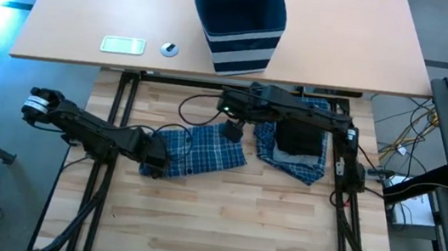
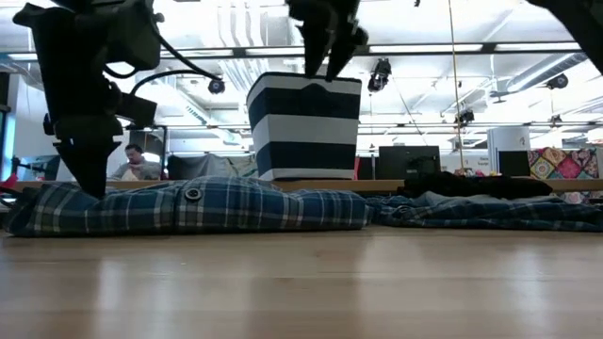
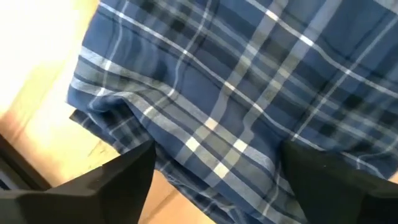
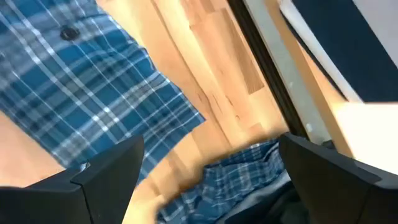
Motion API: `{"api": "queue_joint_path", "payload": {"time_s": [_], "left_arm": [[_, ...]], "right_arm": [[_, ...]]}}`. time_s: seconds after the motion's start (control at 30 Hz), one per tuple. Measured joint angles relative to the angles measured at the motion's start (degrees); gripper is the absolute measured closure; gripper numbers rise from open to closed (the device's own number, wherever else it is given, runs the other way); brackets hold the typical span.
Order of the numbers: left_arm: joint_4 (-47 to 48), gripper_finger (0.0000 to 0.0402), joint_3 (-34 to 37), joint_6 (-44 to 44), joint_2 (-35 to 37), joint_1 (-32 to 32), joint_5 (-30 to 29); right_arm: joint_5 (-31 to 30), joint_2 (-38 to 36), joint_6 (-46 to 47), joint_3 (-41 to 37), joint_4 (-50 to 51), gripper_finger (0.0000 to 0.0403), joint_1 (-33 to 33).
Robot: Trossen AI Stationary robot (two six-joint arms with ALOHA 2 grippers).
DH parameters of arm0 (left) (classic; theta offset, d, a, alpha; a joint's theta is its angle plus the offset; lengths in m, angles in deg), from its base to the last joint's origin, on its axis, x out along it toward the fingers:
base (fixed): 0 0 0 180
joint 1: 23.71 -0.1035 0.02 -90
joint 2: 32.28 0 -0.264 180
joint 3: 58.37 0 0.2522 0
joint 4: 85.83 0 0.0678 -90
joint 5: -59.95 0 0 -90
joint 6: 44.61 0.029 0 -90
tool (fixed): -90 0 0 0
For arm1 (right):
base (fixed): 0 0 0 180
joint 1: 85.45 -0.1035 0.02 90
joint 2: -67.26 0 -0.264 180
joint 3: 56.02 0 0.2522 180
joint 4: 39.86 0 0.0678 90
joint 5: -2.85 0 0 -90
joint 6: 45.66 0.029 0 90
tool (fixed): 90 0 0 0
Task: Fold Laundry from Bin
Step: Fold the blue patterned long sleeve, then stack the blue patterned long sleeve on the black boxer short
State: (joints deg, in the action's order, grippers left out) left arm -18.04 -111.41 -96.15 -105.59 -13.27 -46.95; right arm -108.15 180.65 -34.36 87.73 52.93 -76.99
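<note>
a blue-and-white plaid garment point(image 1: 199, 152) lies flattened on the wooden tabletop point(image 1: 221, 219), a dark button showing on its front. just beside it, to the right arm's side, sits a second plaid piece point(image 1: 289, 155) with a small black piece point(image 1: 299, 141) on top. the navy striped bin point(image 1: 239, 20) stands on the paler tabletop beyond. the left gripper point(image 1: 154, 161) is down at the garment's left edge, fingers wide apart, holding nothing. the right gripper point(image 1: 230, 131) hangs above the garment's far edge, spread wide and empty.

Two plaid garments point(image 1: 197, 153) point(image 1: 309, 166), one black piece point(image 1: 299, 140), one bin point(image 1: 239, 16), two arms
</note>
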Motion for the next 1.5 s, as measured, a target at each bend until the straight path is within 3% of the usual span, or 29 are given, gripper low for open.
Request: {"api": "queue_joint_path", "payload": {"time_s": [0.2,0.4,0.63,0.8,0.9,1.07,1.33,1.5], "left_arm": [[-0.4,0.0108,0.0,3.0,0.1,0.1,2.2],[0.6,0.0156,-0.7,2.3,0.7,0.4,3.0],[2.2,0.0244,-5.1,0.3,1.4,0.6,3.2],[7.9,0.0306,-8.6,-7.7,2.2,1.5,3.6],[12.4,0.0323,-10.7,-13.7,2.3,1.5,4.7],[18.0,0.0297,-14.0,-19.5,2.2,1.5,5.5],[20.2,0.0202,-14.2,-19.5,2.1,1.5,5.5],[20.2,0.0179,-13.9,-20.2,2.1,1.5,5.5]], "right_arm": [[-0.4,-5.4,8.8,-3.1,0.3,0.0033,-4.4],[-7.3,-13.3,12.0,-9.6,-4.9,0.0033,-11.5],[-7.4,-26.7,13.2,-24.1,-15.7,0.0033,-14.6],[-5.6,-36.2,15.0,-37.5,-18.2,0.0033,-14.2],[-3.1,-40.7,14.4,-45.1,-21.1,0.0033,-14.0],[4.6,-45.0,11.3,-54.6,-29.1,0.0032,-13.7],[4.6,-45.1,8.6,-57.2,-35.0,0.0032,-13.7],[4.5,-45.0,8.2,-57.2,-35.0,0.0032,-13.7]]}}
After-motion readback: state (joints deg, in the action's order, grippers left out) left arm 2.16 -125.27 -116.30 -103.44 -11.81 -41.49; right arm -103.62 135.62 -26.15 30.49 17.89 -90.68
